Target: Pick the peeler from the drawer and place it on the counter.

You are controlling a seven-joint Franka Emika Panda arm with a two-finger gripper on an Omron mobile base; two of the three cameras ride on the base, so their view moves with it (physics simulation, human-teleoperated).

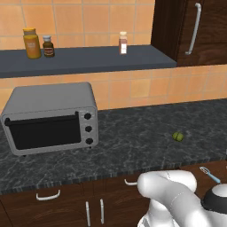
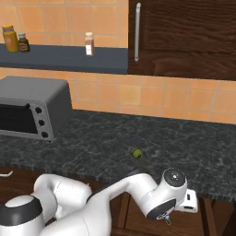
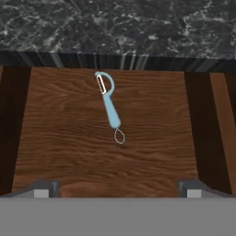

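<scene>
The hand [image 3: 118,191] hangs over the open drawer [image 3: 69,138], its 2 finger tips spread wide at either side of the hand view with nothing between them. Below it the peeler [image 3: 110,107] lies flat on the drawer's bare wooden floor, near the middle and well apart from both dark side walls; its light blue handle is slim and slightly curved, a thin wire loop sits at the end nearer the hand, and the silver head points toward the counter [image 3: 138,27]. Nothing lies over or beside it. In the left base view the peeler [image 1: 210,174] shows at the lower right, just past the white arm. The drawer fronts are dark brown wood with curved silver handles. Beyond runs the counter, a dark stone slab with pale marbled veins, carrying a small round green object [image 2: 136,152] (its kind I cannot tell) and a boxy grey toaster oven [image 1: 51,117] with 3 knobs. Behind are orange tiles, a blue-grey wall shelf [image 1: 88,60] holding 3 bottles, and a tall dark upper cabinet [image 2: 184,37].
</scene>
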